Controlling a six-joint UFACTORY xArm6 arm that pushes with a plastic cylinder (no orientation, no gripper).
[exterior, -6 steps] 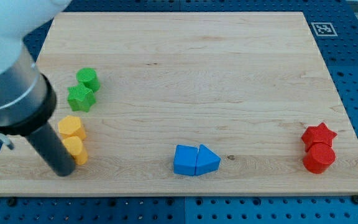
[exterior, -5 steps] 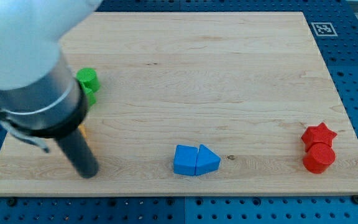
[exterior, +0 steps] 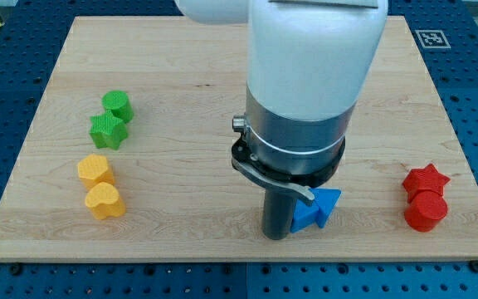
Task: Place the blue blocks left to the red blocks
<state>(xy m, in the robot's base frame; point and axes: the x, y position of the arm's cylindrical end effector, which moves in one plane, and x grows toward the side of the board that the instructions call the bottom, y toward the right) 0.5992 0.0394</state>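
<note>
My tip rests on the board near the view's bottom, just left of the blue blocks and touching them. A blue triangular block and a second blue block sit together, partly hidden behind the rod. A red star block and a red cylinder block stand together at the view's right edge, well right of the blue ones.
Two green blocks sit at the upper left and a yellow hexagon block and a yellow heart block below them. The wooden board ends just below my tip. The arm's large white and grey body covers the board's middle.
My tip has swept from the view's left, past the yellow blocks, to the blue blocks. The blue blocks have shifted right, toward the red ones.
</note>
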